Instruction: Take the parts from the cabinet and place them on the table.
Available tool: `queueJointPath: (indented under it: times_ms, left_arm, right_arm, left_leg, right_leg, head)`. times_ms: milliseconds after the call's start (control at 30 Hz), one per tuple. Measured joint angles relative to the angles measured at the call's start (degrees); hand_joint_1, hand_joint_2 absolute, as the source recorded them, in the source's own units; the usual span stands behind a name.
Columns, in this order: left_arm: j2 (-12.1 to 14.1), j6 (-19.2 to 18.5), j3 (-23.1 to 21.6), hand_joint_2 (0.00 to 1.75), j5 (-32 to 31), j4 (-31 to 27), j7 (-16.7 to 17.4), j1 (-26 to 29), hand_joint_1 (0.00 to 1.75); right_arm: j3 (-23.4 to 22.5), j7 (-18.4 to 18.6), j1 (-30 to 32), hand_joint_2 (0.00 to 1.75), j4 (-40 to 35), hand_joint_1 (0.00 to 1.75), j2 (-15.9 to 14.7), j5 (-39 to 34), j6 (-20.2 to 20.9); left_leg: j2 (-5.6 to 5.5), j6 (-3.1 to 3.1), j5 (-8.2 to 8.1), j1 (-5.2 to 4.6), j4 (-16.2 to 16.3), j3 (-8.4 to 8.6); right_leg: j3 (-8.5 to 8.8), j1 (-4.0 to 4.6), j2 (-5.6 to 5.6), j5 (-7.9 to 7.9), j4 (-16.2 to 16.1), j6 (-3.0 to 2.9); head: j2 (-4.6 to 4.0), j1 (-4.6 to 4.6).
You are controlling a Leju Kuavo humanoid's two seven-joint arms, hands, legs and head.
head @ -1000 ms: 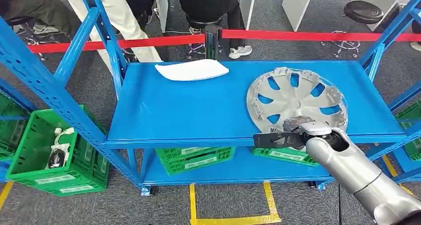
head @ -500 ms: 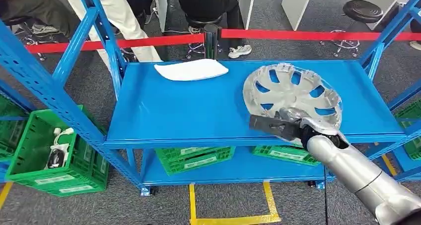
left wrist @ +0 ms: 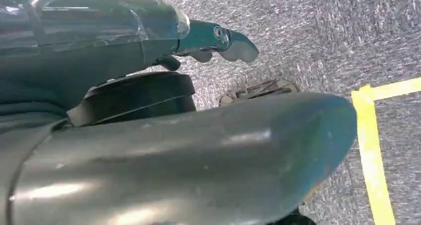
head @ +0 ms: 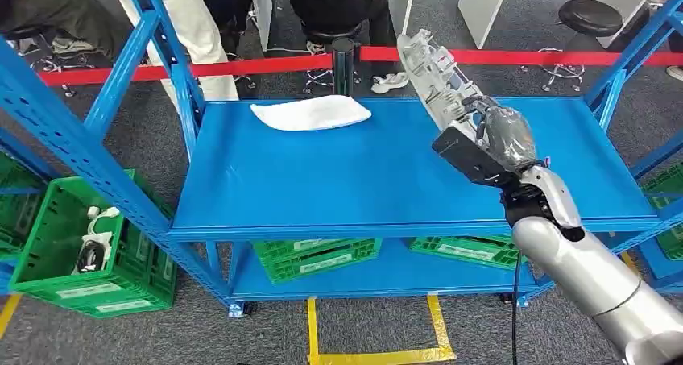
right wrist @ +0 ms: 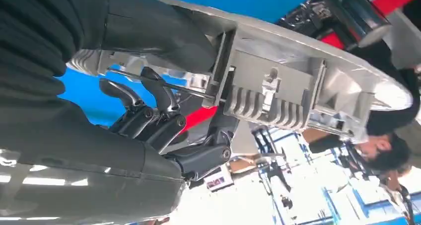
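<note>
My right hand (head: 486, 142) grips the silver wheel cover (head: 435, 67) by its rim and holds it lifted off the blue shelf (head: 322, 180), tipped up nearly on edge. The right wrist view shows the cover's ribbed grey inner side (right wrist: 278, 91) close up, with my thumb and dark fingers (right wrist: 149, 111) clamped on its edge. A white curved part (head: 311, 112) lies flat at the back left of the shelf. The left wrist view looks down at grey carpet past parts of my own body.
Blue rack uprights (head: 88, 131) frame the shelf on both sides. A red barrier tape (head: 242, 65) runs behind it, with people beyond. Green crates sit at the lower left (head: 80, 252) and under the shelf (head: 318, 256). Yellow floor tape (head: 314, 325) marks the carpet.
My right hand has raised the wheel cover from lying flat on the shelf to standing nearly on edge above it. The white part has stayed put.
</note>
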Motion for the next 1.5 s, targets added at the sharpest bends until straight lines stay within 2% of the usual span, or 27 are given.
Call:
queueJointPath:
  times_ms: [433,867,933,1367,1500]
  left_arm:
    - [0.0,0.1,0.0,0.00,-0.7,0.0,1.0,0.0,0.00]
    - [-0.1,0.1,0.0,0.00,-0.7,0.0,1.0,0.0,0.00]
    - [-0.2,0.1,0.0,0.00,-0.9,0.0,0.5,0.0,0.00]
    - [-0.2,0.1,0.0,0.00,-0.9,0.0,0.7,0.0,0.00]
    - [-0.2,0.1,0.0,0.00,-0.9,0.0,0.7,0.0,0.00]
  right_arm:
    - [-7.1,-0.2,4.2,1.75,-6.2,1.75,-1.9,1.0,-2.6]
    - [-8.1,-0.2,4.7,1.75,-7.1,1.75,-2.2,1.0,-2.7]
    - [-10.8,-2.3,6.0,1.75,-9.5,1.75,-2.2,1.3,-5.3]
    - [-15.4,-7.2,7.5,1.75,-14.6,1.75,-1.1,-3.5,-8.9]
    - [-15.9,-7.4,7.6,1.75,-16.0,1.75,-0.6,-3.8,-9.2]
  left_leg:
    - [-0.11,0.00,0.00,-0.01,0.0,-0.07]
    - [-0.09,0.00,0.00,0.00,0.0,-0.08]
    - [0.02,0.01,0.00,-0.01,0.0,-0.09]
    - [0.25,0.01,0.00,-0.01,0.0,-0.11]
    - [0.33,0.01,0.00,-0.01,0.0,-0.10]
  right_leg:
    - [-0.03,-0.01,-0.06,-0.01,0.0,0.00]
    - [-0.03,-0.01,-0.06,-0.01,0.0,0.00]
    - [-0.04,-0.01,-0.03,-0.01,0.0,0.00]
    - [-0.09,-0.01,-0.03,0.00,0.0,0.00]
    - [-0.10,-0.01,0.04,0.00,0.0,0.00]
  head:
    - [0.00,0.00]
    - [0.00,0.00]
    - [0.00,0.00]
    - [0.00,0.00]
    - [0.00,0.00]
